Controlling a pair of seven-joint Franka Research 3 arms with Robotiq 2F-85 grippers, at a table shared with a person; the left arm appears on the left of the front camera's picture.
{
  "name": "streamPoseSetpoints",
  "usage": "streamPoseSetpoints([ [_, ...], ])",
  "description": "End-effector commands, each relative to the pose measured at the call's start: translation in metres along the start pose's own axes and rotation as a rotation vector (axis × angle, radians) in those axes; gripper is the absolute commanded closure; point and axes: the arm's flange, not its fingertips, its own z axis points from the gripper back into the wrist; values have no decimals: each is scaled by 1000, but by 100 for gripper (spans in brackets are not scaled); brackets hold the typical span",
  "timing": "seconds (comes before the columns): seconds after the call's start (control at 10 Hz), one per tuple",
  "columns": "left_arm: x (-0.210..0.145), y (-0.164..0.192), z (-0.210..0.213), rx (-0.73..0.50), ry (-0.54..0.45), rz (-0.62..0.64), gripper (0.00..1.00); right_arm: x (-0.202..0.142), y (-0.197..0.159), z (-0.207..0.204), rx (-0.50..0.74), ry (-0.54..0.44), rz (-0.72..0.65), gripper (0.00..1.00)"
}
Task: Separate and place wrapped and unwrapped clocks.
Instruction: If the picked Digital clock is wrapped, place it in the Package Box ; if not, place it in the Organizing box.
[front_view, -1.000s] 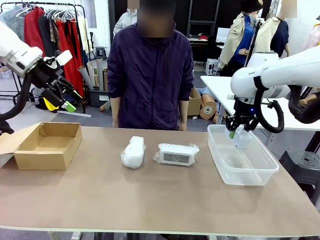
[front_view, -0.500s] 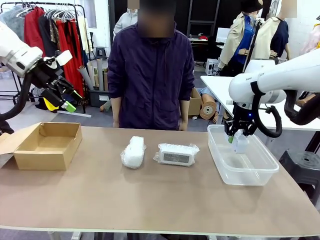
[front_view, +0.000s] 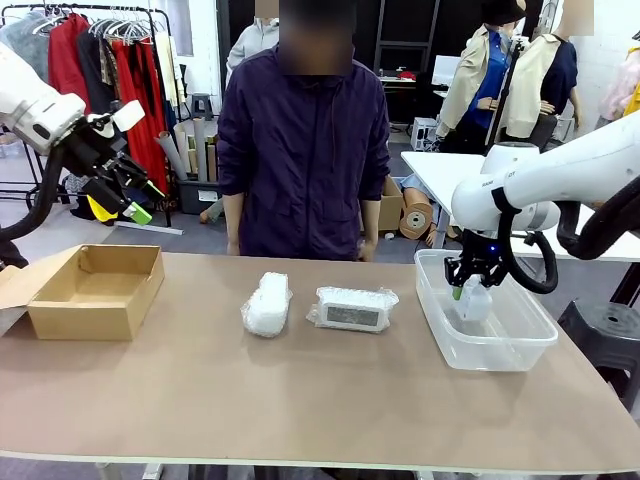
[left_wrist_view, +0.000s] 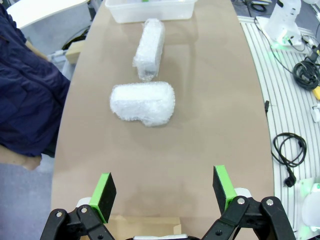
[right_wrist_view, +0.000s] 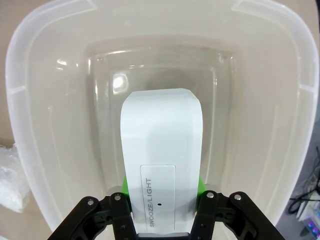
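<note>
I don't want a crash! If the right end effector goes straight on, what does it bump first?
Likely the floor of the bin. The right end effector points down into it, and the clock it grips sticks out ahead, so the clock would touch first; depth is unclear.

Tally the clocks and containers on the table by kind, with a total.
Bubble-wrapped clocks: 2
Bare clock: 1
Cardboard box: 1
Clear plastic tub: 1
Total: 5
</note>
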Motion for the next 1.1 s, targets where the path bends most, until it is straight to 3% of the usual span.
streamPoseSetpoints([
  [0.0, -1, -1, 2, -5, -5, -12, 0, -2, -4, -9, -42, -16, -18, 100],
  [0.5, -1, -1, 2, -5, -5, -12, 0, -8, -5, -28, -49, 22, -11, 100],
  [0.6, -1, -1, 2, -5, -5, -12, 0, -8, -6, -30, -51, 28, -12, 96],
  [1.0, -1, -1, 2, -5, -5, -12, 0, -12, -6, -23, -30, 32, -10, 23],
])
